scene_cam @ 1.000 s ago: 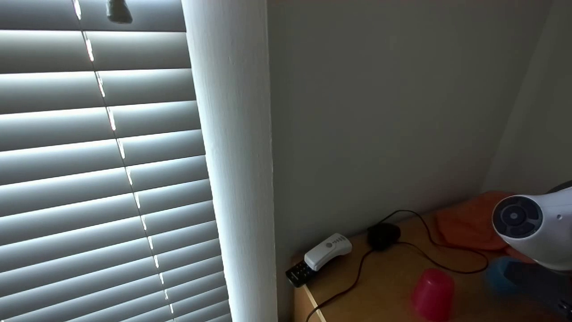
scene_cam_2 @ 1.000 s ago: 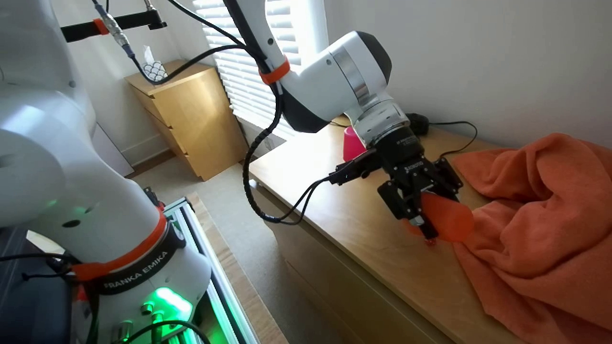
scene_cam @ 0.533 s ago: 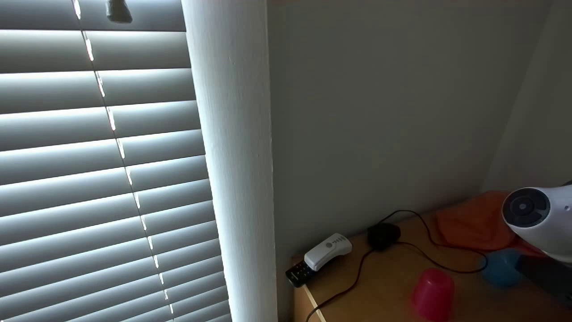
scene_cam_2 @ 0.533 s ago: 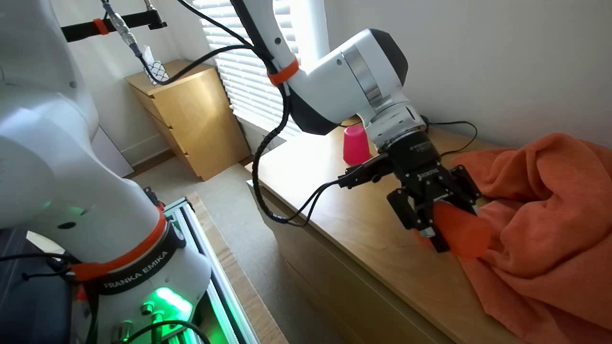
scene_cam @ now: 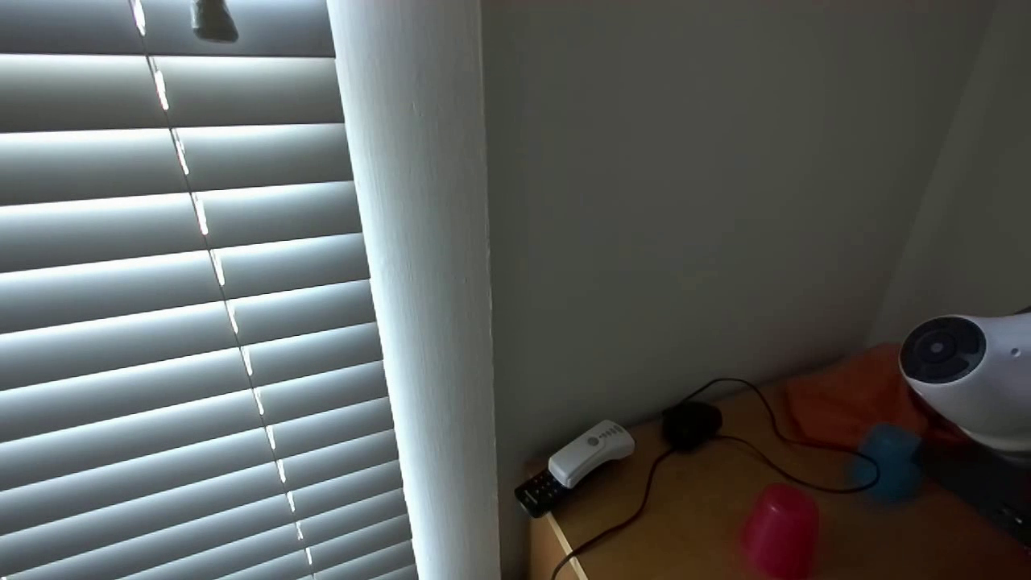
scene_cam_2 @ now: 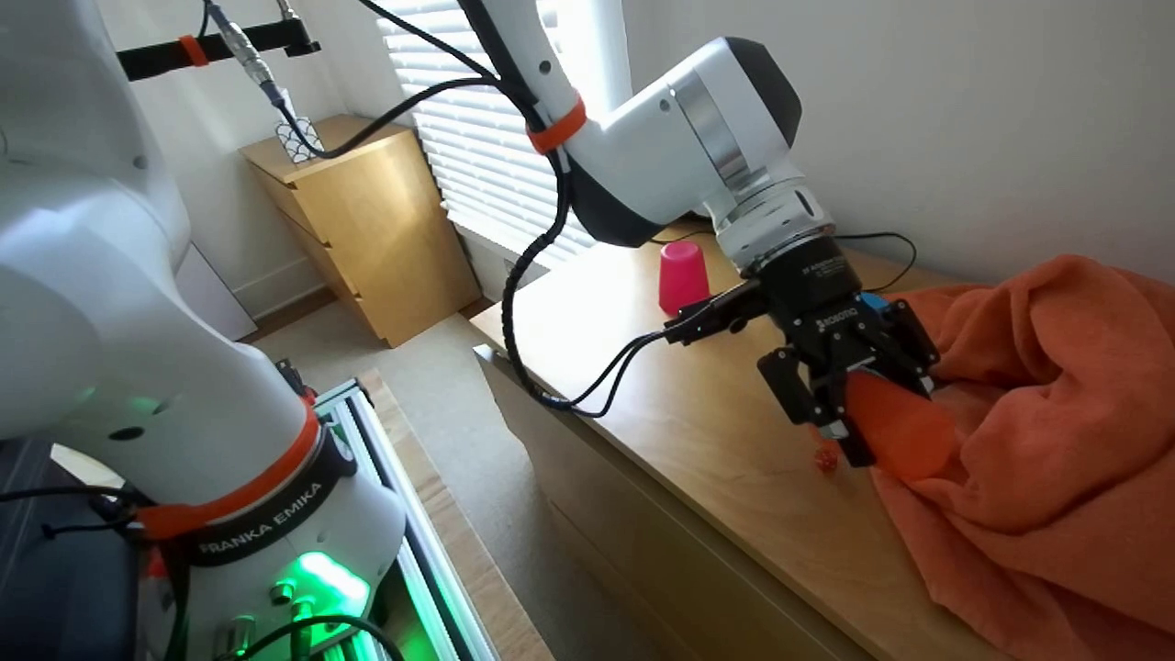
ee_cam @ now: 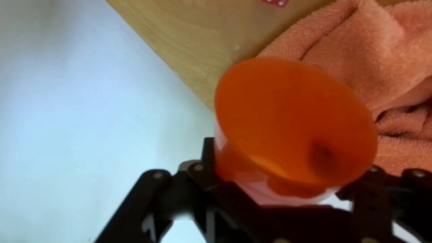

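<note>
My gripper (scene_cam_2: 889, 415) is shut on an orange cup (scene_cam_2: 904, 430), with a finger on either side. The cup is tilted and its round end points down toward an orange towel (scene_cam_2: 1037, 413). Whether it touches the cloth I cannot tell. In the wrist view the cup (ee_cam: 287, 114) fills the middle, with a dark spot showing in its round face. A red die with white dots (scene_cam_2: 826, 457) lies on the wooden top near the fingertips. Beside the dark gripper body shows a blue rounded thing (scene_cam: 886, 463), blurred and partly hidden.
A pink cup (scene_cam_2: 684, 278) stands upside down behind the arm. Toward the wall lie a white remote (scene_cam: 592, 453), a black remote (scene_cam: 541, 493) and a black device (scene_cam: 691, 425) with a looping cable. The dresser top's front edge (scene_cam_2: 679, 491) runs along the near side.
My arm has moved right in the exterior view that shows the gripper, carrying the orange cup over the towel; it rose slightly. The blue thing has shifted with the arm.
</note>
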You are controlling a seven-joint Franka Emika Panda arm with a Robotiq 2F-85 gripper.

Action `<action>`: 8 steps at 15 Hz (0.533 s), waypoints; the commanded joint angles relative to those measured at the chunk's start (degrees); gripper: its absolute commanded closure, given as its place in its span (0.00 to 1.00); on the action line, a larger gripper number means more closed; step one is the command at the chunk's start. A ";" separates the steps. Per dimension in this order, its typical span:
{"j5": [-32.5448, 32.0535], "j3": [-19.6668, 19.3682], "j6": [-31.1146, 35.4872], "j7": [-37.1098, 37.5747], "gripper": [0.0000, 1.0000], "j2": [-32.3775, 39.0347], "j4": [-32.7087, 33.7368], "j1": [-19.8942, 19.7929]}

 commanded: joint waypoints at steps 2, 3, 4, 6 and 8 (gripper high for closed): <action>-0.54 0.64 -2.14 -1.21 0.52 0.54 -1.47 1.48; -0.30 0.91 -2.96 -1.49 0.52 1.51 -1.20 1.86; -0.30 1.14 -3.59 -1.57 0.52 2.23 -1.03 2.17; -2.33 1.54 -3.64 -1.21 0.52 2.69 -1.40 2.90; -1.11 1.55 -2.91 -1.31 0.27 2.47 -0.93 2.40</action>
